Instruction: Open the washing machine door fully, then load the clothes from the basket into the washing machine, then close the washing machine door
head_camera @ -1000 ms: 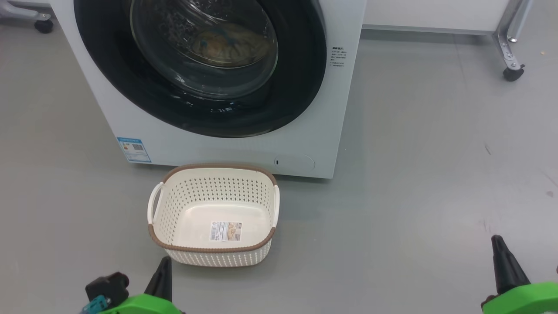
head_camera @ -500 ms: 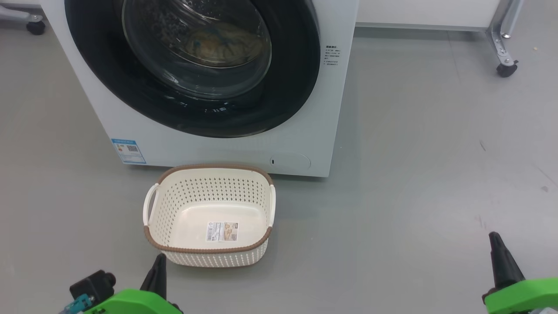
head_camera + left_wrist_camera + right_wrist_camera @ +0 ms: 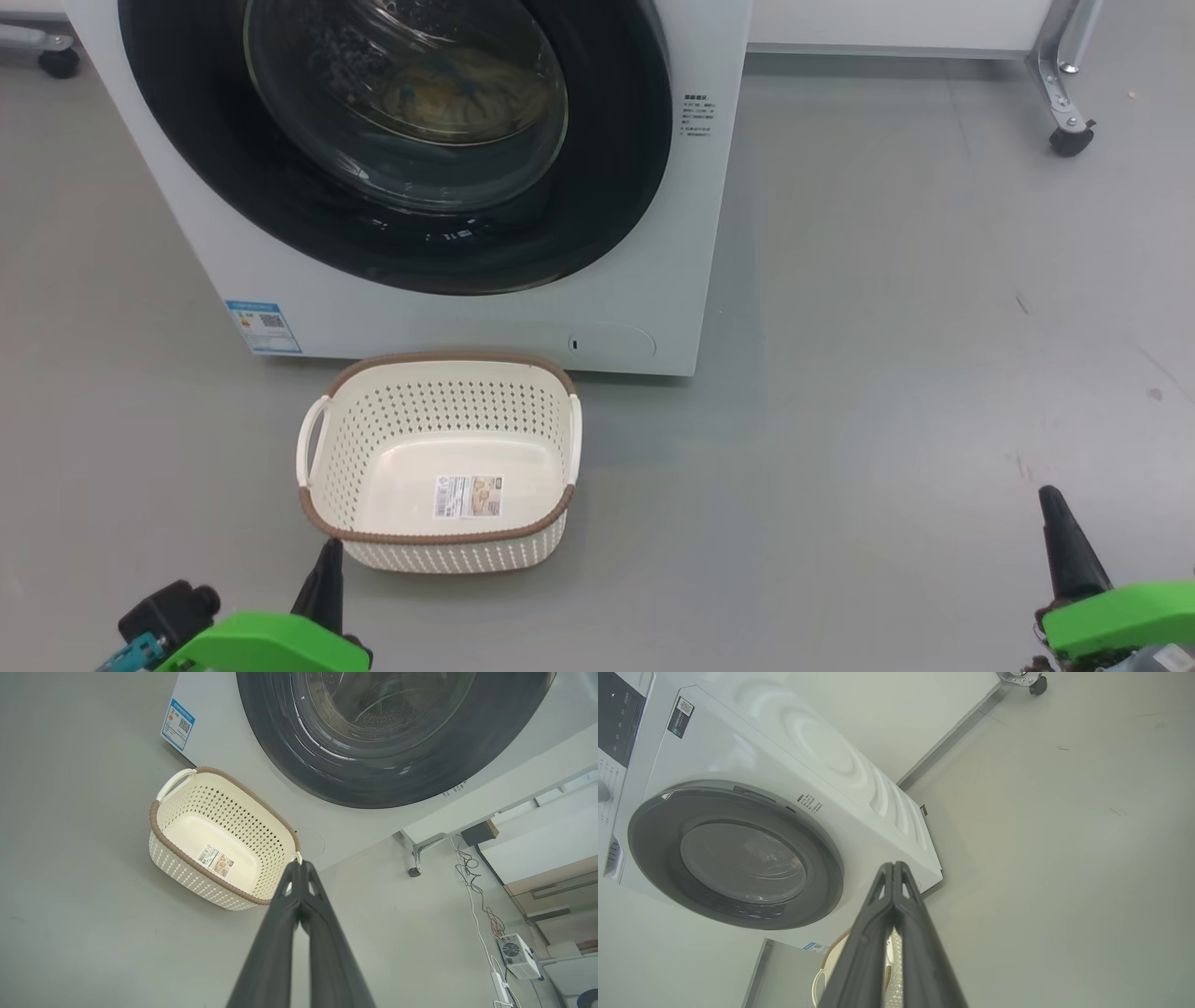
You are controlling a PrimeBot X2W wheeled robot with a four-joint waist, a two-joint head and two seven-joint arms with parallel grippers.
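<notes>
Grey floor point(image 3: 887, 327), basket point(image 3: 439, 539) before washing machine point(image 3: 448, 322), door point(image 3: 607, 205) closed

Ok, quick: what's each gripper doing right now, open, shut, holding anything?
Left gripper: jaws closed, holding nothing.
Right gripper: jaws closed, holding nothing.

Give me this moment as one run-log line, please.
door: shut | clothes: behind its glass | basket: empty | left gripper: shut | right gripper: shut
</notes>
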